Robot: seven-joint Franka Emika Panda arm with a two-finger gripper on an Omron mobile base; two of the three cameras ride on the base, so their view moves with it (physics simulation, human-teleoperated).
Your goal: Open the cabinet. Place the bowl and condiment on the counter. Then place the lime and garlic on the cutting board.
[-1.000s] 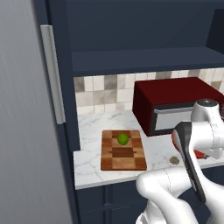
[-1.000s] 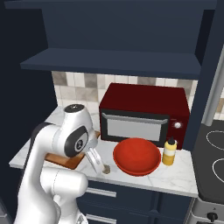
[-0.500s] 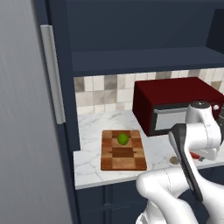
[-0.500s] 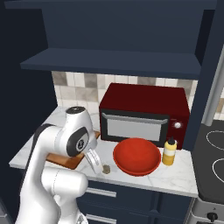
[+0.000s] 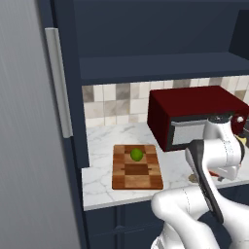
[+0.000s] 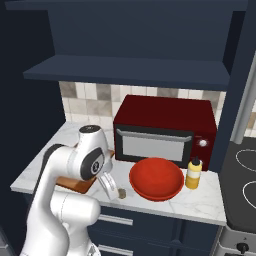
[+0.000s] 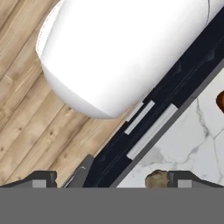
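the gripper (image 7: 111,179) has its 2 fingertips (image 7: 41,178) spread as wide as they go, with nothing held between them; in the hand view the garlic (image 7: 157,179) sits at about 5 o'clock, just inside the right-hand tip and resting on the counter (image 7: 192,144), so the jaws straddle it loosely without pinching it yet; in the right base view the gripper (image 6: 112,186) hangs low over the marble, with the garlic (image 6: 121,194) at about 4 o'clock from it.

over the last second the hand has dropped and tilted closer to the counter edge, while the fingers have stayed at the same wide spread; the garlic has not moved; i judge this as the final descent before the pinch, and the lump sits off-centre toward 1 finger, so a small sideways correction looks wise before closing.

outward from there, the bowl (image 6: 156,178) stands on the counter at 3 o'clock from the gripper, and the condiment (image 6: 193,173) stands upright just beside the bowl, further toward 3 o'clock; both are in front of the microwave (image 6: 165,127); those 2 placements look done.

in the left base view the cutting board (image 5: 137,168) lies on the counter (image 5: 99,146) at 9 o'clock from the arm, and the lime (image 5: 137,154) rests on its far half; the fridge (image 5: 63,97) door stands closed at the left; only the garlic is left to carry over.
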